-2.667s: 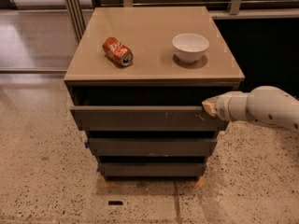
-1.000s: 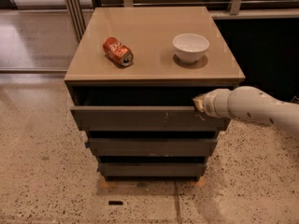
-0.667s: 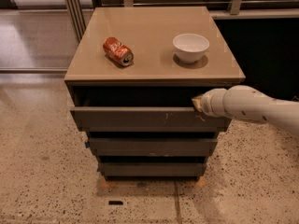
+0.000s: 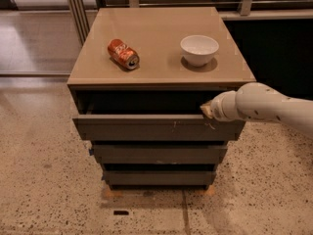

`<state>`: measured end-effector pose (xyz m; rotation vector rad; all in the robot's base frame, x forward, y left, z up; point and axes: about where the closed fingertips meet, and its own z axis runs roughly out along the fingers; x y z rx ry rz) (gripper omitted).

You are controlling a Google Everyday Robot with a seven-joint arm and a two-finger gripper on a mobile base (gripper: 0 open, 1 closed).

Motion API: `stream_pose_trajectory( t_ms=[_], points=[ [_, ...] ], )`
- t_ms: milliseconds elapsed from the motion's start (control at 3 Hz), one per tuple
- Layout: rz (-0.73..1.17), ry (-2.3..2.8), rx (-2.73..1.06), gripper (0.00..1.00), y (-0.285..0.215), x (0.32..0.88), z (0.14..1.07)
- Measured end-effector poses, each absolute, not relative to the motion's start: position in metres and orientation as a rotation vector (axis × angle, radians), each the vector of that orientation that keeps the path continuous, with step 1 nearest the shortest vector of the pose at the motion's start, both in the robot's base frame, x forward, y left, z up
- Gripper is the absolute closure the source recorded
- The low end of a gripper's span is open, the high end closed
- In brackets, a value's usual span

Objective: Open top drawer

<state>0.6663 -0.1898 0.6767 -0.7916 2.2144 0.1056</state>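
Here the pincer [image 4: 207, 110], its grip unreadable, sits at the top drawer [image 4: 146, 127], right end.

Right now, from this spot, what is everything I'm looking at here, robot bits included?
cabinet: one, tan top, centre of the view
can: one, red-orange, lying on its side on the left of the cabinet top
bowl: one, white, upright on the right of the cabinet top
top drawer: one, dark grey-brown, pulled partly out just under the top
middle drawer: one, dark grey-brown, below the top drawer
bottom drawer: one, dark grey-brown, lowest
floor: speckled beige, all around the cabinet
arm: one, white, reaching in from the right
gripper: one, pale, at the top drawer's upper right edge
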Motion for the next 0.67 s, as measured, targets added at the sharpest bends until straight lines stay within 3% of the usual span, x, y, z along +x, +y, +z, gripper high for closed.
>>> stream_pose_trajectory(
  t_ms=[667],
  points=[
    [0.147,2.215,-0.849,1.0,-0.19,0.653,0.675]
  ],
)
